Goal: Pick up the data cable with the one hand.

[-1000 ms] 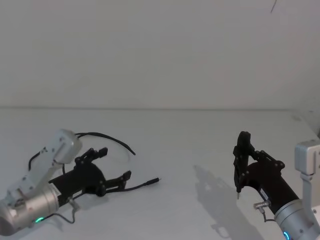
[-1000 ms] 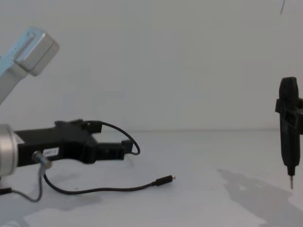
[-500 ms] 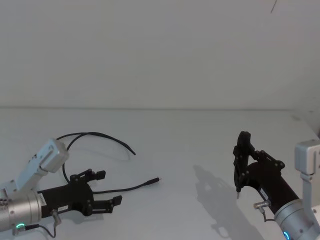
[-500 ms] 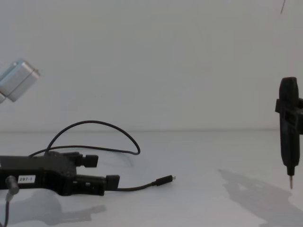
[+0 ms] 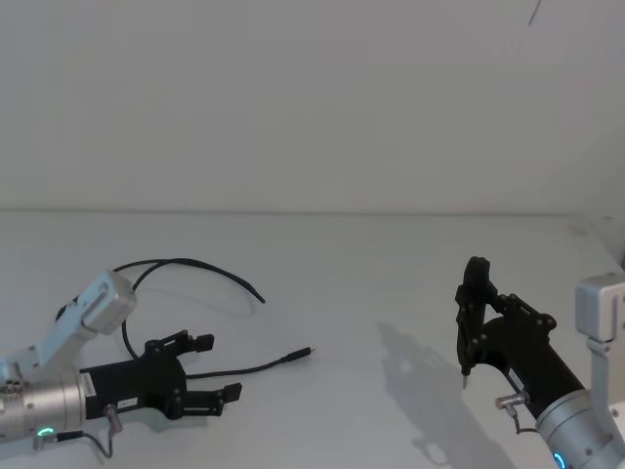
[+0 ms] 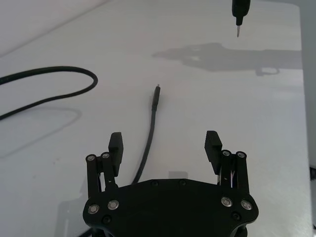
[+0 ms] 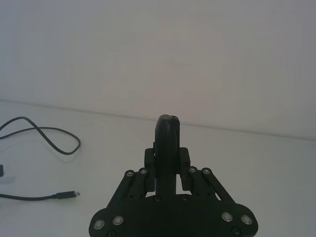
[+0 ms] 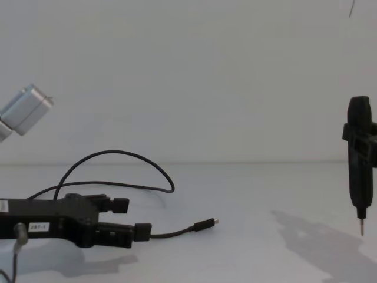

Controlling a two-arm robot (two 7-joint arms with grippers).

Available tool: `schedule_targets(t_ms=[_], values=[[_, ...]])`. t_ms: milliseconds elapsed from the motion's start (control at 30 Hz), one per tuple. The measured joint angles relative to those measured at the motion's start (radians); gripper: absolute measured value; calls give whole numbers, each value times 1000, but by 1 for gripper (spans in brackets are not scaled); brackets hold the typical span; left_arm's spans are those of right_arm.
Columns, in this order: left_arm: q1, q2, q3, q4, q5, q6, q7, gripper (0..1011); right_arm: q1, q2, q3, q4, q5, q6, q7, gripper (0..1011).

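On the white worktop (image 5: pixel 371 293) the one hand (image 5: pixel 218 367) now sits lower, wide jaws astride the data cable (image 5: pixel 259 365), ready to close; right gripper (image 5: pixel 467 363) idles, jaws closed around a black pen-like tool.

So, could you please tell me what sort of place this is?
Probably a robot test bench: plain white table, blank wall, the data cable by the open left pincer, right pincer parked.
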Motion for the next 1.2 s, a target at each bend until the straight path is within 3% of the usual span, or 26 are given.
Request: schedule_targets(t_ms=[733,1200], values=[[-114,-114,83,201,59,-98,-26,1001,0,0,0,0,0,0,0,279],[-152,-178,84,292,67,-144,-10,1001,0,0,0,0,0,0,0,279]])
